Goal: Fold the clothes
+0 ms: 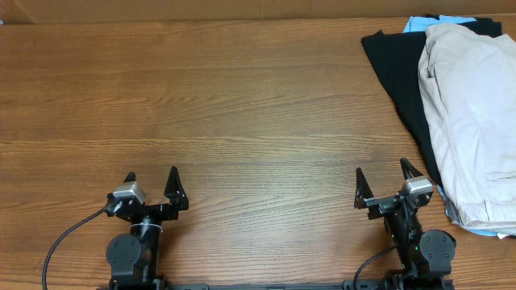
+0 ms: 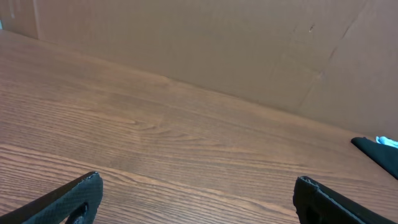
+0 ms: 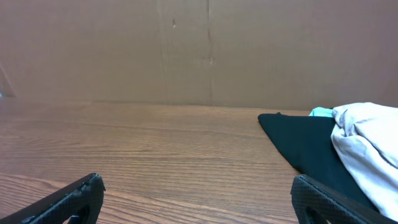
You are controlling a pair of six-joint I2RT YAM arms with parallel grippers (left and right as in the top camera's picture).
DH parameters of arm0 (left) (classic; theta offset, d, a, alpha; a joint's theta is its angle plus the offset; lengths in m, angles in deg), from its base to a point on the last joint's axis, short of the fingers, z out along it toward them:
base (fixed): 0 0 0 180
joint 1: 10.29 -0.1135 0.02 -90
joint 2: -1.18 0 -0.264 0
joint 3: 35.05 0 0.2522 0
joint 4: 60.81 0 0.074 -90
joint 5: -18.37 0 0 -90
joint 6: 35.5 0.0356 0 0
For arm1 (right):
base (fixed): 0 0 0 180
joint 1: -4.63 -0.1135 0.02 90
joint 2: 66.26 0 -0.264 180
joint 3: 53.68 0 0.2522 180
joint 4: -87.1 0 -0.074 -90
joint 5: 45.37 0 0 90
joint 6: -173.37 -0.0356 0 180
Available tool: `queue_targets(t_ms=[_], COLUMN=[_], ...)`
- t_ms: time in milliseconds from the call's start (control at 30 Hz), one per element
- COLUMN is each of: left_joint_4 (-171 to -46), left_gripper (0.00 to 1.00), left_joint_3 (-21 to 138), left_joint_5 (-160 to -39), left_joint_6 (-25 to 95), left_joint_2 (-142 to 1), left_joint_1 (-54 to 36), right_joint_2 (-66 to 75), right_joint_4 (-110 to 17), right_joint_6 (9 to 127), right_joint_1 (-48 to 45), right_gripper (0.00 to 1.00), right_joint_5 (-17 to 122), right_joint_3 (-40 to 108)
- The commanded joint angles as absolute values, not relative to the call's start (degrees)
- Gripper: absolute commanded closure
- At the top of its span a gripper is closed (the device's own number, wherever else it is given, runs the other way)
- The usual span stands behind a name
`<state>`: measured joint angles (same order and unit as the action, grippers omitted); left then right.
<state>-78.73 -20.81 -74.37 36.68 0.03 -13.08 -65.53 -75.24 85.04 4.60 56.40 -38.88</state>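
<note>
The shorts lie at the far right of the worktop, a pale beige heap running from the back edge down toward my side, with creases along its length and a stitched hem or pocket edge showing near its lower end. They rest on top of a black garment, which spreads out from under them to the left and reaches a point near the back of the worktop. A blue cloth peeks out at the top of the pile, between the black garment and the shorts, and a sliver of the same blue shows under the shorts' near end. My right hand sits near the front edge, just left of the pile's lower end and apart from it; its fingers are spread wide and point away from me over bare wood. From my right wrist I see the shorts bulging at the right, over the black garment, beyond my fingertips and not touching them. My left hand is well apart from the clothes, near the front edge on the left side, its fingers likewise spread wide over the wood grain. A cable loops off from my left arm toward the front corner. A cardboard wall stands along the back of the worktop.
</note>
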Motion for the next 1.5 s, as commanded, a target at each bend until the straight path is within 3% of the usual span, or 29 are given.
queue_targets(t_ms=[0, 1000, 1467], left_joint_4=[-78.84, -78.82, -75.56], left_gripper=[0.00, 0.00, 0.00], left_joint_3=[-20.99, -20.99, -20.99], left_joint_5=[-73.98, -74.22, -76.93], left_joint_6=[37.99, 37.53, 35.35], left_joint_2=[-0.19, -0.19, -0.19], left_joint_1=[-13.75, -13.73, -13.69], right_joint_2=[-65.77, -65.77, -65.77], right_joint_4=[-75.57, -75.66, -82.43], right_joint_6=[84.89, 84.91, 84.89], right_joint_1=[4.38, 4.36, 4.36], right_gripper=[0.00, 0.00, 0.00], right_joint_5=[56.29, 56.29, 57.14], right_joint_3=[-39.47, -39.47, -39.47])
